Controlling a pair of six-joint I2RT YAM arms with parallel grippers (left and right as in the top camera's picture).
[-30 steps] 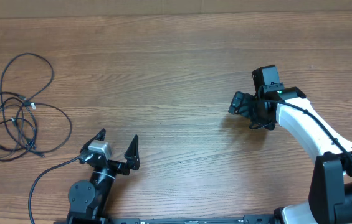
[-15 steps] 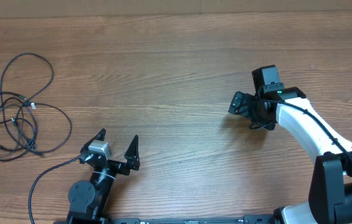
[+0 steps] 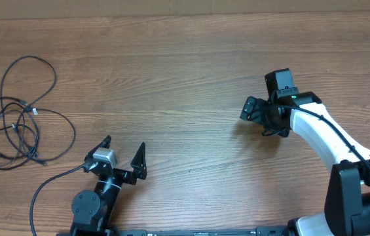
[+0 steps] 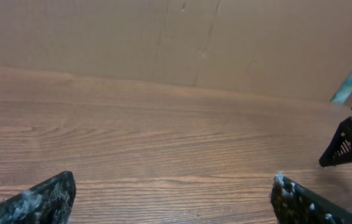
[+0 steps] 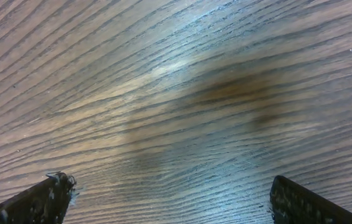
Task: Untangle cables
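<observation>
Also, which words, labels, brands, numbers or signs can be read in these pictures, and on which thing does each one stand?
None: no text can be read in any view. The thin black looping cables, the brown wood-grain table, the black left gripper, the black right gripper and the white arm segment show no writing.
</observation>
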